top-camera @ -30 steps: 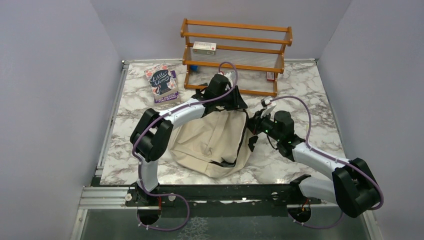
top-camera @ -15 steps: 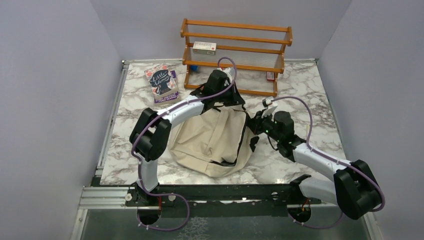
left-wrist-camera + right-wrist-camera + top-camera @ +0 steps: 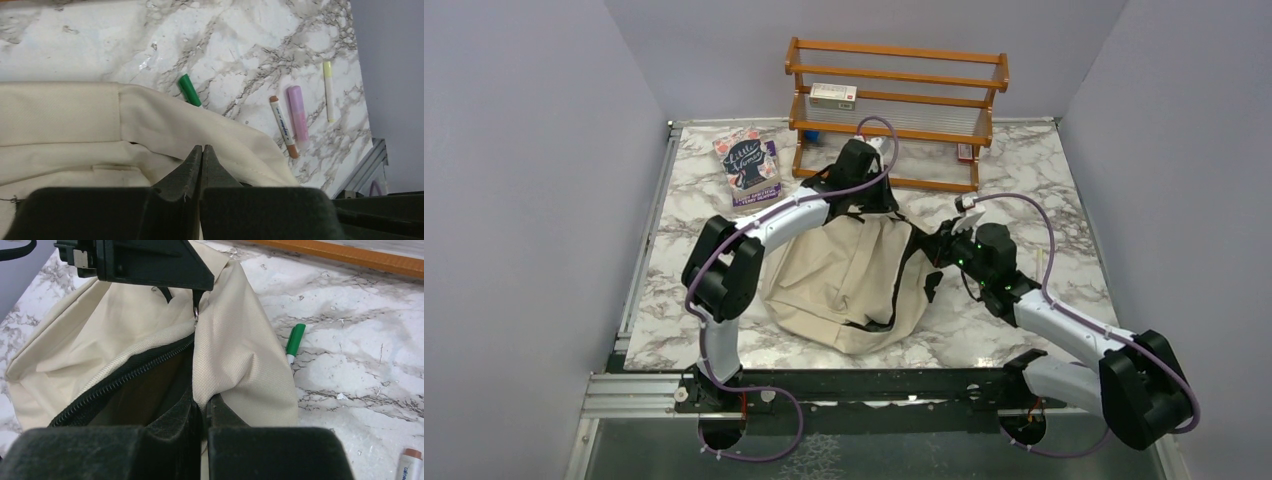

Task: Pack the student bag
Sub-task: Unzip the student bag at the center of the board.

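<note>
The student bag (image 3: 844,280) lies mid-table, cream canvas, its black zipper (image 3: 125,375) open on a dark lining. My left gripper (image 3: 871,207) is at the bag's far end. In the left wrist view its jaws (image 3: 202,149) are closed over the cream fabric. The right wrist view shows a small metal zipper ring (image 3: 196,315) hanging from its tip. My right gripper (image 3: 927,255) is at the bag's right side. Its jaws (image 3: 204,402) are shut on a fold of cream fabric beside the opening.
A green marker (image 3: 295,342) lies on the marble right of the bag. An orange marker (image 3: 282,126), a pink one (image 3: 298,112) and a yellow pen (image 3: 328,90) lie farther right. A book (image 3: 747,165) is at the back left. A wooden rack (image 3: 894,110) is at the back.
My left gripper has moved a little toward the back and left, drawing the zipper ring along the zipper. My right arm has shifted slightly right, still holding the fabric.
</note>
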Tool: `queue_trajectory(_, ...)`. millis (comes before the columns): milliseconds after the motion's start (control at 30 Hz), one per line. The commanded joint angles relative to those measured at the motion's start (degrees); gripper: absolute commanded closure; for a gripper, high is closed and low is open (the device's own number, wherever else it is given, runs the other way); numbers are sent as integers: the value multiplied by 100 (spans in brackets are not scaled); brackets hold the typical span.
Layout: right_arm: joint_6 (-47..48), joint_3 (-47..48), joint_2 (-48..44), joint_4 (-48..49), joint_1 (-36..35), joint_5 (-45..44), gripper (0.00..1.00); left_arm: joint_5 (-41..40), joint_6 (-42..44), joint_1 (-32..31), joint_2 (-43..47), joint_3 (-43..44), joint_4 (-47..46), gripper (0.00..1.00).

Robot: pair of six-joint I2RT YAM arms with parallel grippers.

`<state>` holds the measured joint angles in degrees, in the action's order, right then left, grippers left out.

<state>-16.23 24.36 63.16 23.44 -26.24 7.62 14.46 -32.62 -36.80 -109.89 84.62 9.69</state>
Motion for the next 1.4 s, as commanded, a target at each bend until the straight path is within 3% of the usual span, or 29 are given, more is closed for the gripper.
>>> queue_trajectory(0, -50, -14, -261, 198, 5, -265, 99, -659, 346, 312, -23, 129, 195, 100)
queue_trajectory(567, -89, -124, -419, 160, 5, -357, 99, -1708, 959, 899, -306, 608, 795, 100)
queue_trajectory(833, -115, -103, -360, 180, 5, -296, 99, -1885, 1073, 1049, -490, 688, 824, 100)
queue_trajectory(967, -171, -70, -317, 171, 5, -295, 99, -1515, 1128, 1069, -522, 811, 819, 100)
queue_trajectory(1033, -235, -4, -262, 92, 5, -319, 99, -1165, 1106, 1057, -381, 784, 771, 91)
queue_trajectory(1167, -529, 268, -77, -187, 5, -438, 99, -557, 1026, 960, 353, 230, 336, 49)
queue_trajectory(1233, -739, 458, 45, -417, 5, -577, 99, -309, 980, 869, 827, -126, 136, 40)
queue_trajectory(1367, -1115, 839, 321, -896, 5, -737, 99, 28, 911, 536, 1665, -653, 95, 34)
